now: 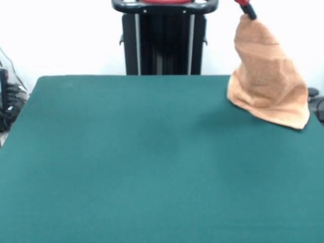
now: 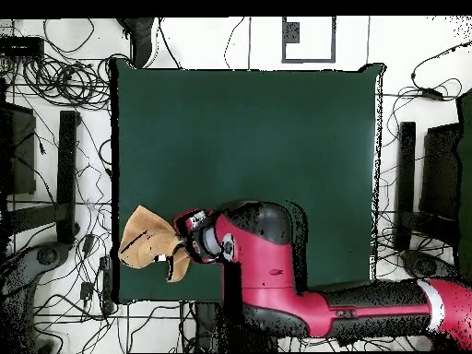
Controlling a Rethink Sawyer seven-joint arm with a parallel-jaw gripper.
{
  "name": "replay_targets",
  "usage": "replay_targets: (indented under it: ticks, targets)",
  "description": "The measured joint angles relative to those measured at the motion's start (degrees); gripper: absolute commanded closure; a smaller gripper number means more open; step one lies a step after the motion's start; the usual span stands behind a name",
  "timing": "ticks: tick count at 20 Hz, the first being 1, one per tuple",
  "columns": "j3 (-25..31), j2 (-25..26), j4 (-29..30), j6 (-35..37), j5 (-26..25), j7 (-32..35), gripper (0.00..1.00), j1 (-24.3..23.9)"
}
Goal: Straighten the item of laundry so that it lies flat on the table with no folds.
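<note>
The light orange-tan towel hangs in a cone from my gripper at the top right of the front view. Its lower hem droops over the far right corner of the dark green table. My gripper is shut on the towel's top, and only its tip shows at the picture's edge. In the overhead view the towel is bunched at the table's lower left edge, next to my gripper on the red arm.
The robot's black pedestal stands at the table's far side. Cables and black stands lie on the floor around the table.
</note>
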Motion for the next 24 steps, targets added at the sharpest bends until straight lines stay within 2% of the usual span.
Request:
replay_targets:
  ticks: [6,11,20,24]
  targets:
    - [0.0,-3.7,-4.1,-4.4,6.9,-9.4,1.00,-3.4]
    - [0.0,-6.2,-7.2,-10.1,10.2,-12.8,1.00,-5.7]
    - [0.3,-6.4,-11.7,-22.8,12.4,-14.8,1.00,-8.6]
    - [0.9,-6.6,-12.1,-24.6,12.4,-14.8,1.00,-9.3]
